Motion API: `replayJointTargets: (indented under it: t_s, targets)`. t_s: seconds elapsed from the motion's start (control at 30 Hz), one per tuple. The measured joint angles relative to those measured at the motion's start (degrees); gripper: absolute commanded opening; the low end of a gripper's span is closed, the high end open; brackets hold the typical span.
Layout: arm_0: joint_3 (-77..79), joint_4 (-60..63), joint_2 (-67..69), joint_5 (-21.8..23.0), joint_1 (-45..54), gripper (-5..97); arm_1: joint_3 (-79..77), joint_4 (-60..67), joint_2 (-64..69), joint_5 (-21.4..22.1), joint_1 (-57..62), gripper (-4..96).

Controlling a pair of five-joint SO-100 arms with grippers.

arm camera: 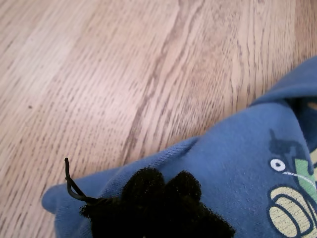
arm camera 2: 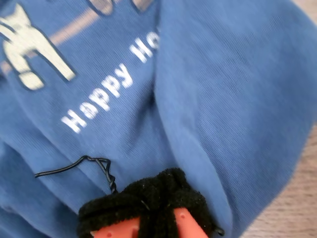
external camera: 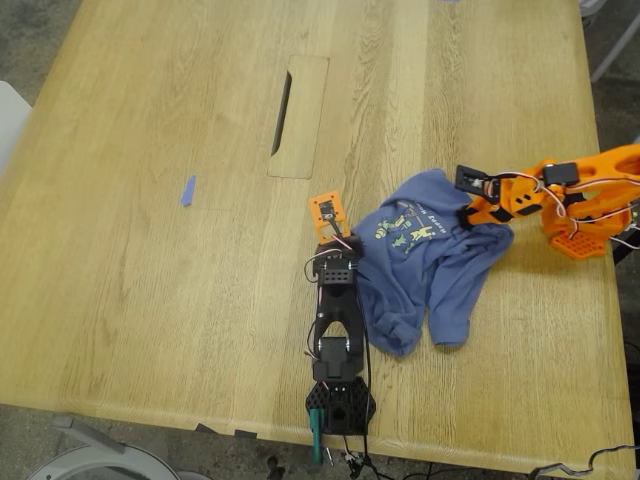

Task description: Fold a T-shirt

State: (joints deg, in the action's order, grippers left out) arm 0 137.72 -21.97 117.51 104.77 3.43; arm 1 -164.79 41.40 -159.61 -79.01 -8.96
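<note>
Exterior view: one T-shirt crumpled on the wood surface, toward the exterior view's right, between two arms. One blue tape scrap well apart, one cable slot beyond.
First wrist view: my first gripper padded fingers pinched together on a shirt edge.
Second wrist view: my second gripper on cloth, grip state unclear.

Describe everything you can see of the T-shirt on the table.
The T-shirt is slate-blue soft knit cloth, crumpled in a loose heap rather than laid flat, on the wooden table toward the exterior view's right. Its chest print shows yellow-green cartoon figures and white lettering beginning "Happy". A sleeve or hem trails toward the near edge. My first end effector and my second end effector both press into the cloth.
</note>
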Motion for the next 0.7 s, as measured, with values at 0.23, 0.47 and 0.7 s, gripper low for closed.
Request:
replayJointTargets:
  t_s: [0.23, 0.47, 0.7]
  targets:
    - [0.0, 2.02, -2.37, 0.53, 6.77, 0, -7.56, 15.29, -22.94, 0.0, 4.31, 0.0]
    - [-0.35, 2.72, -2.72, 0.53, 10.28, 0, -6.42, 22.24, -30.06, 0.0, 8.96, 0.0]
    - [-5.54, -6.24, -0.09, 0.53, 2.55, 0, 6.24, 20.48, -19.34, -1.58, 11.16, 0.0]
